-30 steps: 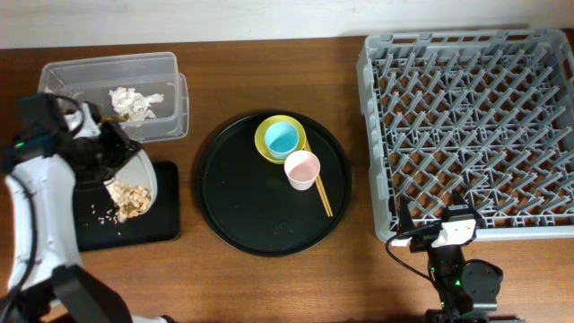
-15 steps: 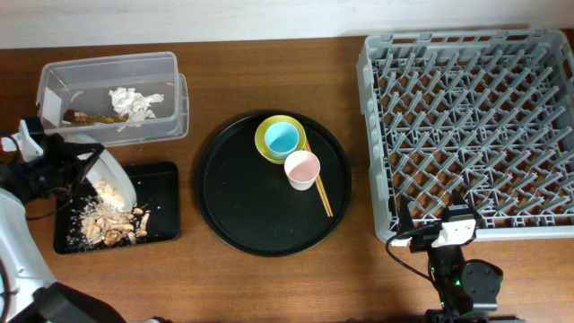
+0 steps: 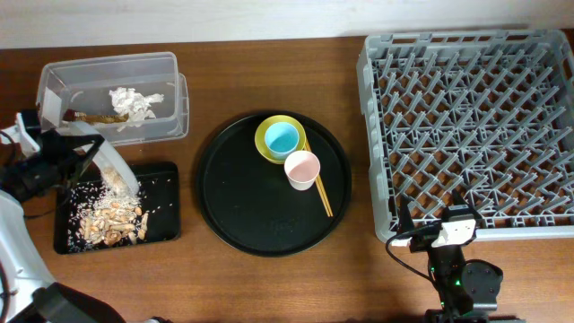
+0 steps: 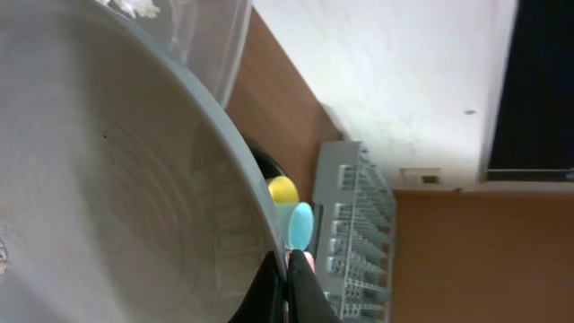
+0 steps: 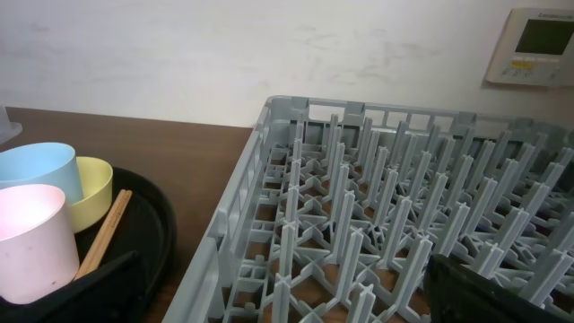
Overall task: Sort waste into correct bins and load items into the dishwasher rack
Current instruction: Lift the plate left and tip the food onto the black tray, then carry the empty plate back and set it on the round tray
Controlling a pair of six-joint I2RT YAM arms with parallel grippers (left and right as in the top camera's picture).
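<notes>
- Left claw (image 3: 54,154) clamped on the tilted grey plate (image 3: 109,168), above the black tray (image 3: 167,199) and its 11 o'clock corner.
- Right claw (image 3: 432,220) spread apart, holding nothing, at the rack (image 3: 466,117) and its 6 o'clock edge.

No text, brand, number or sign can be read in any view; the nearest thing to one is a pale wall control panel (image 5: 540,45) at the far right of the right wrist view, whose greenish display and markings are too small to make out; a small wall plate (image 4: 420,176) in the left wrist view shows nothing legible.
</notes>
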